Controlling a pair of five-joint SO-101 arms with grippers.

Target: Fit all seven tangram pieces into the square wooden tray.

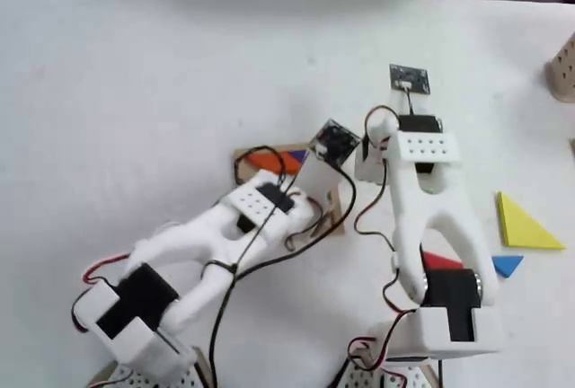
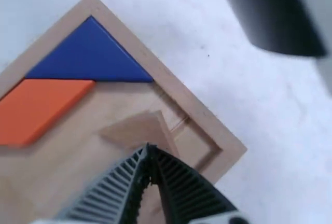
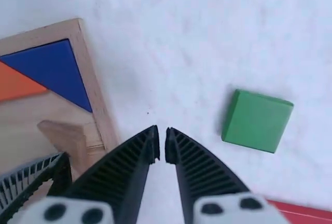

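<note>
**Three pieces in the tray, four left on the bench**

The left tool [image 2: 149, 156] hangs over the square wooden tray [image 2: 171, 86], jaws together with nothing visible between them. Just ahead of its tips lies a plain wood triangle [image 2: 135, 128], near a tray corner. I cannot tell whether the tips touch it, and it does not look seated yet. Farther ahead, a large blue triangle [image 2: 88, 55] fills another corner, with an orange piece [image 2: 41, 107] touching it.

The right tool [image 3: 162, 141] hovers over bare bench [image 1: 135, 92] just outside the tray's rim, jaws all but together and holding nothing. A green square [image 3: 257, 120] lies ahead of it and off to one side, and a red piece [image 3: 303, 212] lies back beneath the arm. A yellow triangle [image 1: 524, 222] and a small blue triangle [image 1: 507, 266] lie well apart from it, on its outer side.

By this count the task is under half done.
</note>
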